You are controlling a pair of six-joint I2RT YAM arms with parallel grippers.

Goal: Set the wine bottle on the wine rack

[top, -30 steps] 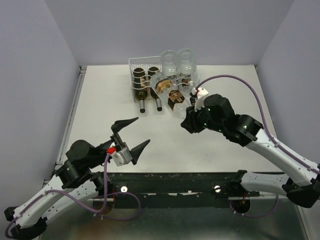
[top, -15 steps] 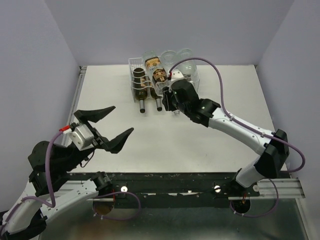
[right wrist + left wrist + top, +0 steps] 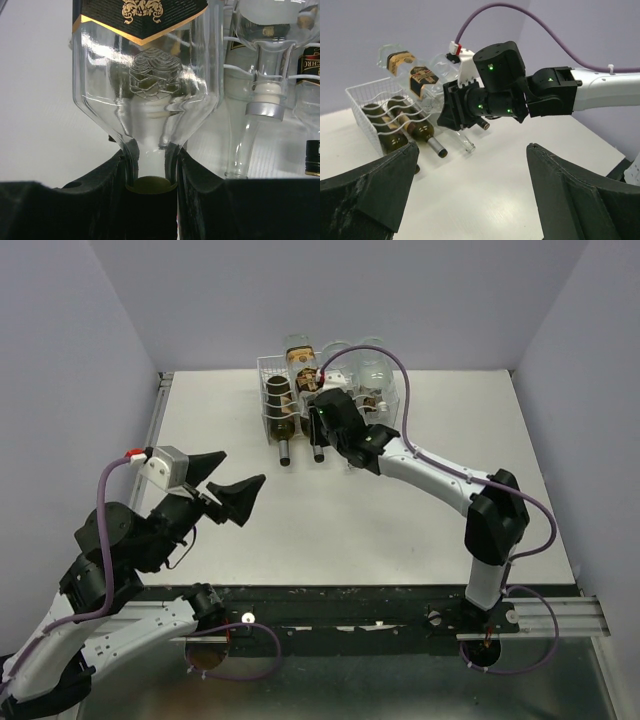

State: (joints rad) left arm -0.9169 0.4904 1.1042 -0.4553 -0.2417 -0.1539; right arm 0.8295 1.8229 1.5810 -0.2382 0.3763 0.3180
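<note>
the left gripper (image 3: pixel 240 468) hangs wide open over the near end of the white table (image 3: pixel 400 530), holding nothing. farther out, the right gripper (image 3: pixel 150 172) is clamped on the neck of the clear wine bottle (image 3: pixel 150 90), which is tilted above the wine rack (image 3: pixel 268 372). its black label bears a gold crest, with lettering too small to read. dark bottles (image 3: pixel 283 418) lie in the rack, with clear bottles (image 3: pixel 372 375) beside them. pale lilac walls stand behind.

A robot lab cell: bare lilac walls (image 3: pixel 350 290) box in a white table (image 3: pixel 400 525).
</note>
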